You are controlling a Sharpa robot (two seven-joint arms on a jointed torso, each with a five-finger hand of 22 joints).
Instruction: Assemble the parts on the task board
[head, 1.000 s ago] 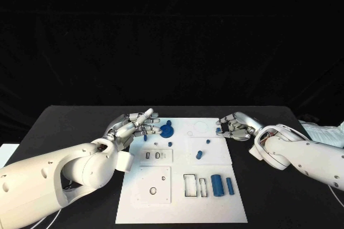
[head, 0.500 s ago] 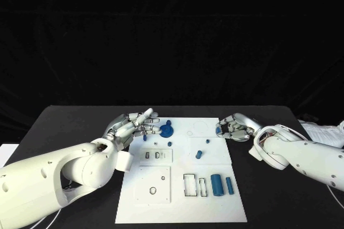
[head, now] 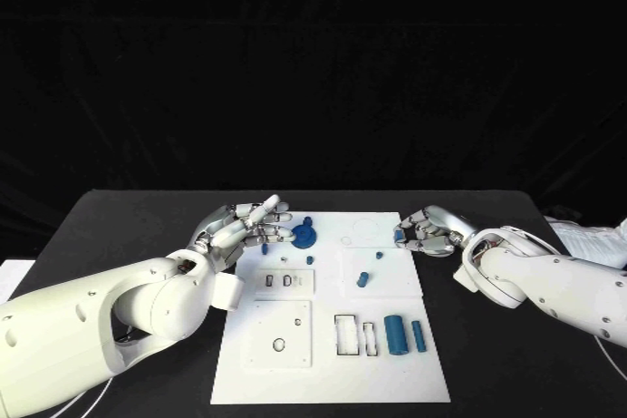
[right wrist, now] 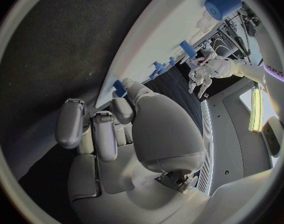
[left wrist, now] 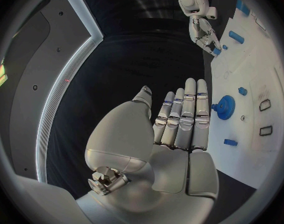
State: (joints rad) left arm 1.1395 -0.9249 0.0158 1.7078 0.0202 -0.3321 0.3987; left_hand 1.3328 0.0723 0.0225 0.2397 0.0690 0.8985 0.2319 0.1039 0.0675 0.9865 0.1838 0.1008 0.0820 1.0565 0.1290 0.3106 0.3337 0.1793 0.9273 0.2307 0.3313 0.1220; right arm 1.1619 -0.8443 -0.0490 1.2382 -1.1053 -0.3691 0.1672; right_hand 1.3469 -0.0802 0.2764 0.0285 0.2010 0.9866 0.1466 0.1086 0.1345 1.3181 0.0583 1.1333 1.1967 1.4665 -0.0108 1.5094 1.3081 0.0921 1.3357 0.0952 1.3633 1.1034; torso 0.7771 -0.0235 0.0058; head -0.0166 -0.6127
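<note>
Since the earlier frame the right hand [head: 429, 231] has crept slightly outward at the task board [head: 333, 364] edge, 2 o'clock, fingers curled on a small blue part [right wrist: 119, 87]. Left hand [head: 248, 226], 10 o'clock, hovers spread and empty beside the blue gear [head: 304, 237]. Insertion appears pending.

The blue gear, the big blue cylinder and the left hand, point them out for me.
blue gear [head: 304, 237], head view, its round face.
big blue cylinder [head: 395, 335], head view, mid-body.
left hand [head: 248, 226], head view, its fingers.
</note>
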